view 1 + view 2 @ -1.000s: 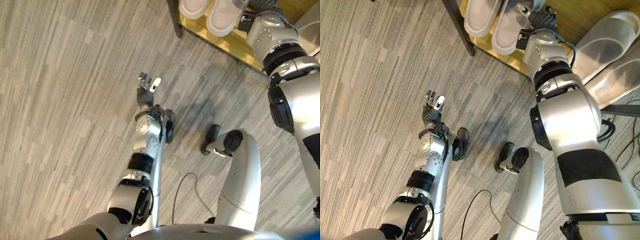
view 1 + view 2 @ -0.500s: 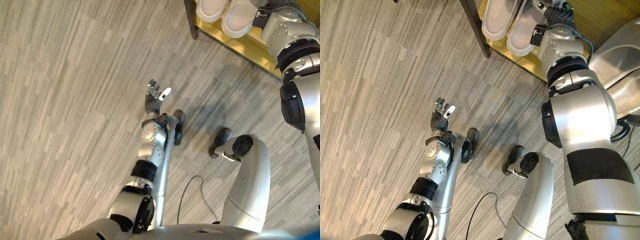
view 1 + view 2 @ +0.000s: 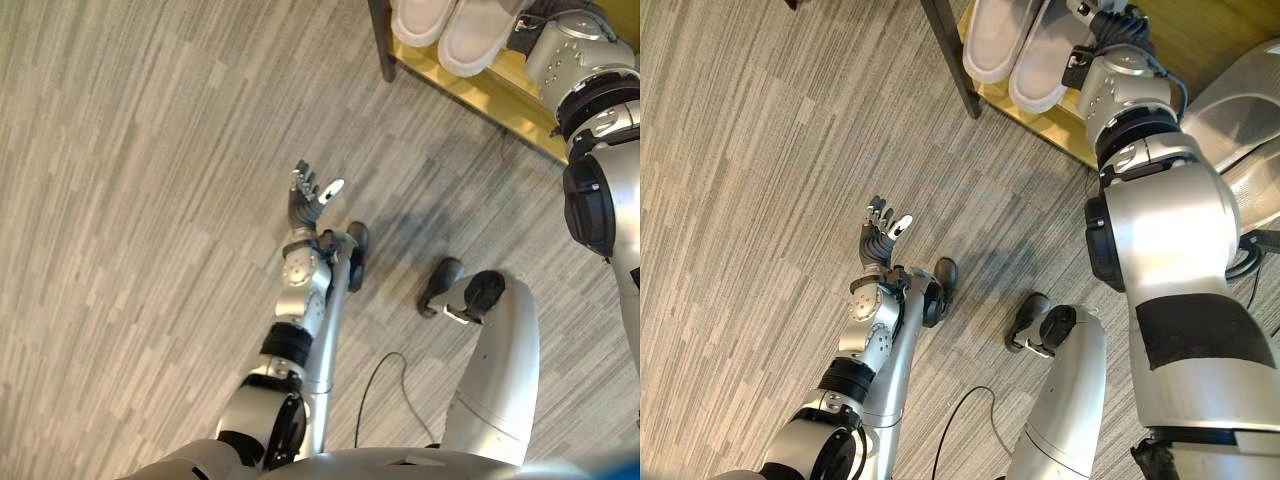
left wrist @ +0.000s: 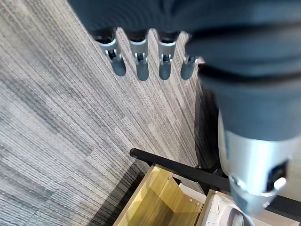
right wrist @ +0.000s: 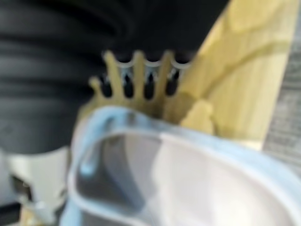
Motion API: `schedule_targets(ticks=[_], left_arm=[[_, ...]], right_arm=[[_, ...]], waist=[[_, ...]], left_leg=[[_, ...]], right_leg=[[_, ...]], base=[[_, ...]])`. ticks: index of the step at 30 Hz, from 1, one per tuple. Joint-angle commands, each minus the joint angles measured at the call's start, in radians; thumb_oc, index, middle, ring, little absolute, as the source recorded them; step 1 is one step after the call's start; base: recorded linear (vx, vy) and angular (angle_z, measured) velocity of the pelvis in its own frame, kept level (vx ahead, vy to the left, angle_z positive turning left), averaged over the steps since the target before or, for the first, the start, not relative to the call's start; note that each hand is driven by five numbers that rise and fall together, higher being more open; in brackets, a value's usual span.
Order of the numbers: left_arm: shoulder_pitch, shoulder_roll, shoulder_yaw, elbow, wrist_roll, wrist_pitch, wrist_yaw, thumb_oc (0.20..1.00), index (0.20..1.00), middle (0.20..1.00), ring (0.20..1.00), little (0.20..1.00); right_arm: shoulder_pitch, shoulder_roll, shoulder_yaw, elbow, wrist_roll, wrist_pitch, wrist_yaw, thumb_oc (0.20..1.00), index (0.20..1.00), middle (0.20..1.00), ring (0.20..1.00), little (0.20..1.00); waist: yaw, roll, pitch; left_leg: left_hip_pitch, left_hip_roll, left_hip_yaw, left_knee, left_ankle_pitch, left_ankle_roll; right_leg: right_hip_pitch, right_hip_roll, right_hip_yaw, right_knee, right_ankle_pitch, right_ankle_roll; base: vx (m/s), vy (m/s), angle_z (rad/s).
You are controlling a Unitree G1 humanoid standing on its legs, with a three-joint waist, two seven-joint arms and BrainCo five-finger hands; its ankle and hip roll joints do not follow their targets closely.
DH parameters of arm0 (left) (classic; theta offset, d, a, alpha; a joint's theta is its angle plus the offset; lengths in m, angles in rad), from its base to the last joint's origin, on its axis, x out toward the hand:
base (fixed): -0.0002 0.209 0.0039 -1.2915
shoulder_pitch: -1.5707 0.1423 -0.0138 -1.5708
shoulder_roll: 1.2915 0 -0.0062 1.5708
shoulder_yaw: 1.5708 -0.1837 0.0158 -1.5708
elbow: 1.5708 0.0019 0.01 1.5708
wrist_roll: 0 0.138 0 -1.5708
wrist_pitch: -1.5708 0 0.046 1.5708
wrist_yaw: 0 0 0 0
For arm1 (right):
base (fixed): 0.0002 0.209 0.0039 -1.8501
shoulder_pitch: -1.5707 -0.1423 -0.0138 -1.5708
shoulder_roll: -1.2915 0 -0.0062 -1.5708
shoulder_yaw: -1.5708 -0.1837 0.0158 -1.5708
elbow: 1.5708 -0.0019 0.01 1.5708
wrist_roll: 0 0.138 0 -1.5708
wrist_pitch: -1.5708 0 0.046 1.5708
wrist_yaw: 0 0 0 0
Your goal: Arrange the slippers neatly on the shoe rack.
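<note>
Two white slippers (image 3: 990,40) (image 3: 1045,58) lie side by side on the wooden shelf (image 3: 1065,125) of the dark-framed shoe rack (image 3: 380,40). My right hand (image 3: 1108,25) reaches over the shelf just right of the right-hand slipper. In the right wrist view that slipper's pale rim (image 5: 141,127) lies right under the palm, and the fingers (image 5: 136,80) stretch straight past it over the wood (image 5: 244,70). Far from the rack, my left hand (image 3: 305,190) hovers open above the floor, palm down, holding nothing. Its relaxed fingers (image 4: 138,66) point toward the floor.
Grey striped carpet floor (image 3: 150,200) spreads to the left of the rack. Two larger pale slippers (image 3: 1230,85) (image 3: 1252,170) lie to the right of my right arm. The rack's dark bar (image 4: 188,172) and wooden shelf (image 4: 160,197) also show past my left hand.
The whole picture has shifted, so the camera moved. Both hands hold about the same places relative to the rack and slippers.
</note>
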Motion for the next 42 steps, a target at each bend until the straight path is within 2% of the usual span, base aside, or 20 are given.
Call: schedule_targets(ticks=[1,4,9,10,12,13,15,18,20,21,22,26,29,31,32,33,34,37,42], left_arm=[[0.182,0.08,0.028,0.094,0.016,-0.055,0.026,1.0,1.0,1.0,1.0,1.0],[0.172,0.087,0.051,0.114,0.006,-0.073,0.026,1.0,1.0,1.0,1.0,1.0],[0.166,0.09,0.085,0.163,-0.019,-0.106,0.022,1.0,1.0,1.0,1.0,1.0],[0.162,0.09,0.089,0.166,-0.022,-0.109,0.019,1.0,1.0,1.0,1.0,1.0],[0.167,0.093,0.092,0.162,-0.021,-0.106,0.016,1.0,1.0,1.0,1.0,1.0],[0.168,0.093,0.092,0.162,-0.021,-0.106,0.016,1.0,1.0,1.0,1.0,1.0],[0.173,0.103,0.094,0.154,-0.015,-0.103,0.018,1.0,1.0,1.0,1.0,1.0],[0.187,0.113,0.096,0.139,-0.012,-0.104,0.012,1.0,1.0,1.0,1.0,1.0],[0.203,0.137,0.062,0.129,0.019,-0.119,-0.001,1.0,1.0,1.0,1.0,1.0],[0.204,0.137,0.062,0.129,0.019,-0.119,-0.001,1.0,1.0,1.0,1.0,1.0],[0.208,0.151,0.052,0.13,0.027,-0.13,-0.016,1.0,1.0,1.0,1.0,1.0],[0.231,0.167,0.035,0.129,0.034,-0.139,-0.05,1.0,1.0,1.0,1.0,1.0],[0.269,0.175,0.018,0.154,0.046,-0.149,-0.08,1.0,1.0,1.0,1.0,1.0],[0.276,0.172,0.02,0.156,0.042,-0.15,-0.087,1.0,1.0,1.0,1.0,1.0],[0.296,0.16,0.01,0.167,0.041,-0.156,-0.104,1.0,1.0,1.0,1.0,1.0],[0.296,0.16,0.01,0.167,0.041,-0.156,-0.104,1.0,1.0,1.0,1.0,1.0],[0.324,0.157,-0.003,0.174,0.052,-0.16,-0.113,1.0,1.0,1.0,1.0,1.0],[0.356,0.152,-0.025,0.192,0.085,-0.183,-0.098,1.0,1.0,1.0,1.0,1.0],[0.413,0.13,-0.077,0.199,0.122,-0.203,-0.092,1.0,1.0,1.0,1.0,1.0]], right_arm=[[-0.054,0.027,-0.005,0.025,-0.065,-0.061,-0.099,1.0,1.0,1.0,1.0,1.0],[-0.016,0.054,-0.028,-0.027,-0.073,-0.079,-0.124,1.0,1.0,1.0,1.0,1.0],[0.144,0.153,-0.086,-0.21,-0.119,-0.053,-0.058,1.0,1.0,1.0,1.0,1.0],[0.172,0.169,-0.091,-0.234,-0.14,-0.048,-0.046,1.0,1.0,1.0,1.0,1.0],[0.256,0.204,-0.122,-0.292,-0.141,-0.03,-0.006,1.0,1.0,1.0,1.0,1.0],[0.256,0.205,-0.122,-0.292,-0.141,-0.03,-0.006,1.0,1.0,1.0,1.0,1.0],[0.332,0.236,-0.141,-0.345,-0.146,-0.018,0.03,1.0,1.0,1.0,1.0,1.0],[0.452,0.294,-0.161,-0.428,-0.185,0.001,0.059,1.0,1.0,1.0,1.0,1.0],[0.583,0.346,-0.217,-0.498,-0.218,-0.004,0.059,1.0,1.0,1.0,1.0,1.0],[0.583,0.346,-0.217,-0.498,-0.218,-0.004,0.059,1.0,1.0,1.0,1.0,1.0],[0.665,0.384,-0.271,-0.554,-0.223,-0.014,0.05,1.0,1.0,1.0,1.0,1.0],[0.82,0.423,-0.315,-0.661,-0.257,-0.038,0.031,1.0,1.0,1.0,1.0,1.0],[1.033,0.443,-0.336,-0.76,-0.344,-0.076,-0.002,1.0,1.0,1.0,1.0,1.0],[1.087,0.446,-0.339,-0.785,-0.356,-0.079,-0.01,1.0,1.0,1.0,1.0,1.0],[1.171,0.454,-0.346,-0.81,-0.385,-0.106,-0.029,1.0,1.0,1.0,1.0,1.0],[1.171,0.454,-0.346,-0.81,-0.385,-0.106,-0.029,1.0,1.0,1.0,1.0,1.0],[1.253,0.475,-0.33,-0.829,-0.415,-0.114,-0.023,1.0,1.0,1.0,1.0,1.0],[1.336,0.486,-0.324,-0.796,-0.438,-0.121,-0.017,1.0,1.0,1.0,1.0,1.0],[1.476,0.488,-0.263,-0.755,-0.498,-0.151,-0.011,1.0,1.0,1.0,1.0,1.0]], waist=[[-0.034,-0.035,0.012],[-0.05,-0.036,0.007],[-0.085,-0.03,-0.058],[-0.09,-0.029,-0.061],[-0.096,-0.02,-0.098],[-0.097,-0.02,-0.104],[-0.1,-0.017,-0.107],[-0.105,-0.02,-0.115],[-0.104,-0.027,-0.126],[-0.104,-0.027,-0.126],[-0.101,-0.032,-0.132],[-0.1,-0.039,-0.144],[-0.096,-0.048,-0.171],[-0.094,-0.047,-0.176],[-0.092,-0.044,-0.188],[-0.092,-0.044,-0.187],[-0.087,-0.04,-0.201],[-0.082,-0.036,-0.222],[-0.08,-0.018,-0.26]], left_leg=[[0.052,0.04,-0.017,-0.008,-0.087,0.001],[0.052,0.049,-0.018,-0.015,-0.087,0.003],[0.052,0.071,-0.052,-0.083,-0.057,0.001],[0.052,0.073,-0.061,-0.116,-0.015,0.0],[0.052,0.075,-0.083,-0.157,0.004,-0.002],[0.053,0.075,-0.081,-0.142,-0.024,0.0],[0.067,0.074,-0.093,-0.189,0.029,-0.001],[0.11,0.073,-0.111,-0.243,0.057,-0.003],[0.173,0.075,-0.118,-0.323,0.084,-0.005],[0.174,0.075,-0.118,-0.323,0.085,-0.005],[0.21,0.07,-0.131,-0.373,0.107,-0.008],[0.282,0.067,-0.139,-0.456,0.145,-0.01],[0.425,0.065,-0.154,-0.595,0.191,-0.012],[0.458,0.064,-0.156,-0.621,0.202,-0.012],[0.538,0.065,-0.158,-0.692,0.224,-0.011],[0.54,0.065,-0.158,-0.693,0.224,-0.011],[0.619,0.06,-0.163,-0.768,0.253,-0.015],[0.739,0.064,-0.167,-0.89,0.294,-0.019],[0.941,0.061,-0.155,-1.084,0.369,-0.031]], right_leg=[[0.094,0.032,0.04,0.032,-0.029,0.039],[0.095,0.043,0.034,0.021,-0.023,0.039],[0.132,0.075,0.0,-0.083,0.012,0.037],[0.137,0.086,-0.005,-0.115,0.044,0.032],[0.16,0.098,-0.026,-0.169,0.06,0.031],[0.168,0.094,-0.029,-0.164,0.036,0.035],[0.195,0.105,-0.042,-0.218,0.073,0.032],[0.248,0.119,-0.057,-0.273,0.089,0.027],[0.31,0.138,-0.069,-0.353,0.118,0.031],[0.31,0.138,-0.069,-0.353,0.119,0.031],[0.35,0.149,-0.079,-0.405,0.135,0.034],[0.427,0.169,-0.101,-0.492,0.167,0.037],[0.547,0.195,-0.124,-0.612,0.214,0.051],[0.578,0.197,-0.13,-0.637,0.223,0.053],[0.645,0.204,-0.13,-0.69,0.239,0.055],[0.647,0.204,-0.13,-0.691,0.239,0.055],[0.717,0.21,-0.132,-0.75,0.257,0.059],[0.827,0.21,-0.137,-0.841,0.278,0.062],[1.002,0.25,-0.138,-1.003,0.334,0.068]], base=[[-0.04,0.02,-0.01],[-0.03,0.02,-0.03],[-0.08,0.031,-0.2],[-0.14,0.022,-0.19],[-0.06,0.028,-0.1],[-0.02,0.011,-0.1],[-0.1,-0.01,-0.06],[-0.1,-0.01,-0.02],[-0.13,0.001,-0.04],[-0.12,-0.01,-0.03],[-0.1,-0.024,0.0],[-0.08,-0.023,0.01],[-0.05,-0.015,0.02],[0.0,0.0,0.0],[0.0,0.0,0.0],[0.03,0.026,-0.02],[0.06,-0.001,-0.04],[0.08,-0.001,0.01],[0.11,0.011,0.03]])
